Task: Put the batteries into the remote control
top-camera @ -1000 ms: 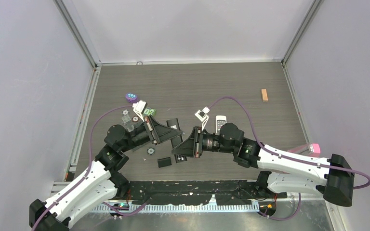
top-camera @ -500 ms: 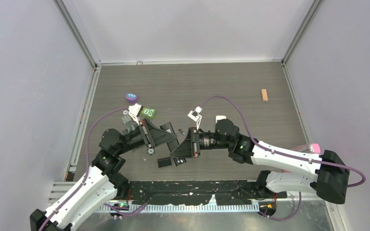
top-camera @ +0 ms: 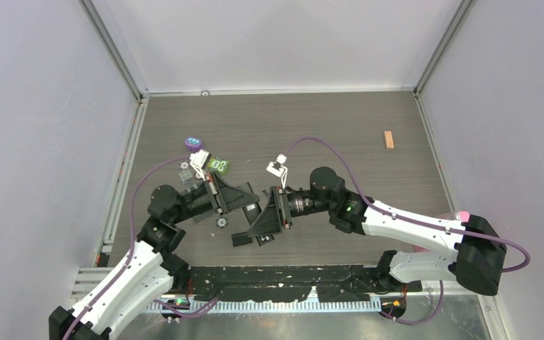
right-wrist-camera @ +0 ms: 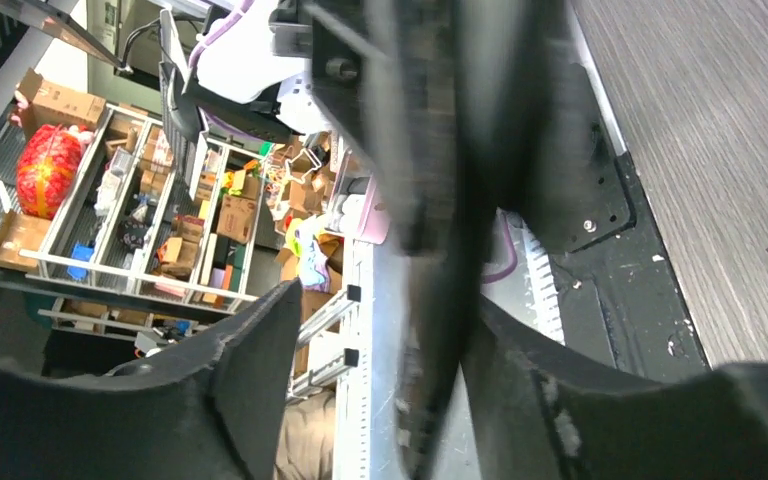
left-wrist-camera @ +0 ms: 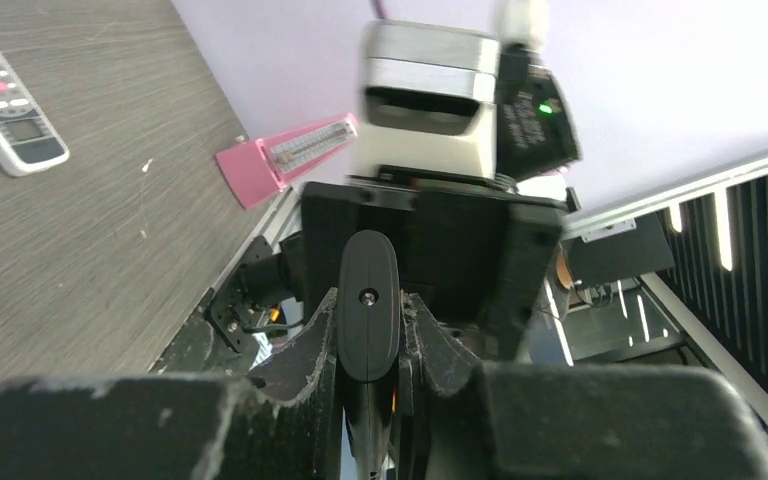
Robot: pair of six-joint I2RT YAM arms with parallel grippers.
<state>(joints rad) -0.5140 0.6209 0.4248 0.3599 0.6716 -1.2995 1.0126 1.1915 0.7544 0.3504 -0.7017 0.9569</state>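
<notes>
Grey table (top-camera: 312, 127) lies under both arms, which meet near its middle. Left gripper (left-wrist-camera: 370, 300) pinches the black remote (left-wrist-camera: 367, 335) by its thin sides. Right gripper (right-wrist-camera: 390, 300) has its fingers spread around a dark, blurry thing, likely that same remote. I cannot find the batteries; they are too small to see. It would be best to hold the remote very steady, move slowly, and keep its battery slot where the right gripper can reach it.

Wears white shells along left arm (top-camera: 124, 273) and right arm (top-camera: 411, 225), turns black at joints, left gripper (top-camera: 255, 201) and right gripper (top-camera: 256, 227). Trails a purple cable (top-camera: 315, 139) from each wrist; shows a green LED (top-camera: 348, 207) on the right forearm.
</notes>
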